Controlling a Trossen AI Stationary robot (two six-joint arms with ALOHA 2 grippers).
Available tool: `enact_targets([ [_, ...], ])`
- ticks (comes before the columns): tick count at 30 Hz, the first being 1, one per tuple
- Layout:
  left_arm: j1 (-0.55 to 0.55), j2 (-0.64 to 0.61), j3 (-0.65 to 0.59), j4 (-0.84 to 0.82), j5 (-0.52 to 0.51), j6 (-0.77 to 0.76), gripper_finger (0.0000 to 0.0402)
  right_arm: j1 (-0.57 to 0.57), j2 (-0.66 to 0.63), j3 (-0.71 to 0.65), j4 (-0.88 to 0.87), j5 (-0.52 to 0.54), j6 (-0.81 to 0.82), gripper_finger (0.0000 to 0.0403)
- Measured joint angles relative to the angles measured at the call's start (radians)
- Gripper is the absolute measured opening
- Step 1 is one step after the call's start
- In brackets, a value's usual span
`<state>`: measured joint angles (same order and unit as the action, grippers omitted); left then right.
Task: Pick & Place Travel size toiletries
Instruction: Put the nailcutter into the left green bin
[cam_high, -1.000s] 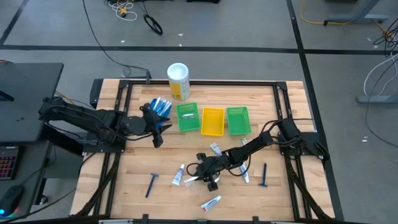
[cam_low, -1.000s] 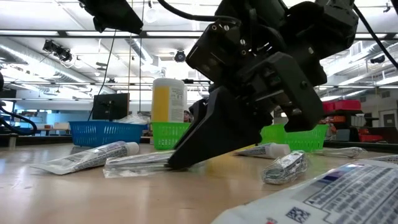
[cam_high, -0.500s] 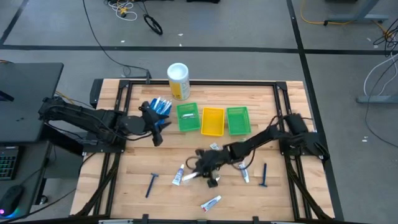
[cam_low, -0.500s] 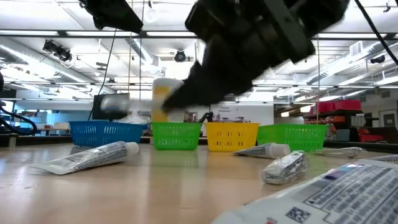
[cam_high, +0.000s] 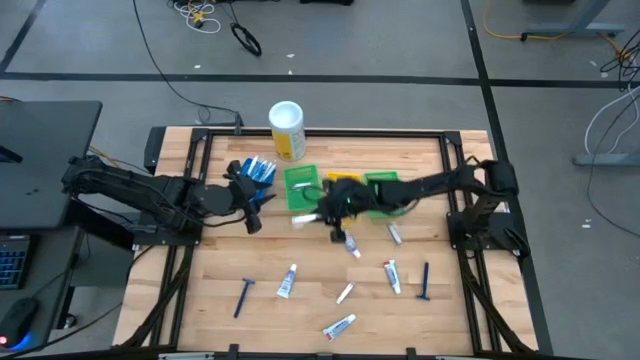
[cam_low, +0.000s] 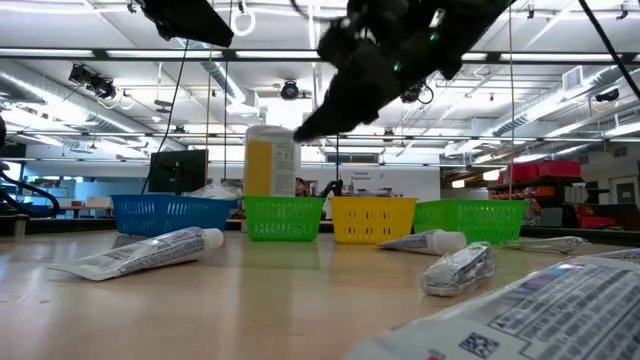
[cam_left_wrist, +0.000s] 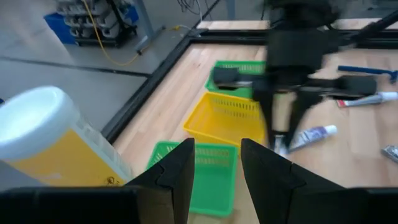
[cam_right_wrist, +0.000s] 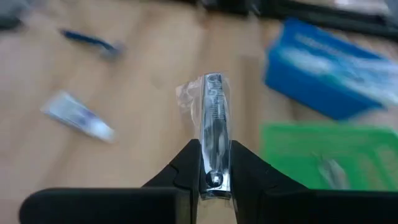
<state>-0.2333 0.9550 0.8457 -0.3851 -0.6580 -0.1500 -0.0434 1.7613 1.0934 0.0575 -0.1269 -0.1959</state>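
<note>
The right gripper (cam_right_wrist: 214, 163) is clamped on a slim silver metal toiletry in a clear wrapper (cam_right_wrist: 212, 127), probably a nail clipper, though motion blur keeps that uncertain. The piece is long, narrow and shiny, with a round rivet near the fingertips, and it juts forward from between the two dark fingers. In the high view the right gripper (cam_high: 322, 212) holds it above the table, just in front of the leftmost green plastic basket (cam_high: 302, 189).

The left gripper (cam_high: 250, 199) hangs beside the blue plastic basket (cam_high: 259, 171) with its jaws apart and nothing between them.

Four baskets stand in a row: one blue, two green, and one yellow plastic basket (cam_high: 342, 194) between the greens, the other green basket (cam_high: 384, 190) on the far side. Loose on the table lie about five small white toothpaste tubes, one white toothpaste tube (cam_high: 287, 281) among them, plus two dark blue razors, one dark blue razor (cam_high: 244, 295) towards the left and another (cam_high: 425, 281) towards the right. A tall white-and-yellow canister (cam_high: 287, 130) stands behind the baskets.

The surface is a pale wooden plank table (cam_high: 220, 270) with a black metal frame, on a grey floor with cables. The low view shows a workshop hall with ceiling strip lights behind.
</note>
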Motion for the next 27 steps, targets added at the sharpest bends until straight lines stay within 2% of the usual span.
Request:
enact_targets([
  [7,0.032,0.0,0.0,0.058,-0.042,0.097,0.0139,-0.178,0.014,0.112,-0.129,-0.043,-0.103,0.0061],
  [11,0.068,0.0,0.0,0.082,-0.041,0.129,0.0139,-0.256,0.048,0.15,-0.111,-0.164,-0.105,0.0061],
  [21,0.136,0.0,0.0,0.088,-0.03,0.128,0.0139,-0.272,0.205,0.147,-0.056,-0.192,-0.138,0.0062],
  [27,0.14,0.0,0.0,0.086,-0.028,0.128,0.0139,-0.276,0.249,0.147,0.004,-0.19,-0.137,0.0062],
])
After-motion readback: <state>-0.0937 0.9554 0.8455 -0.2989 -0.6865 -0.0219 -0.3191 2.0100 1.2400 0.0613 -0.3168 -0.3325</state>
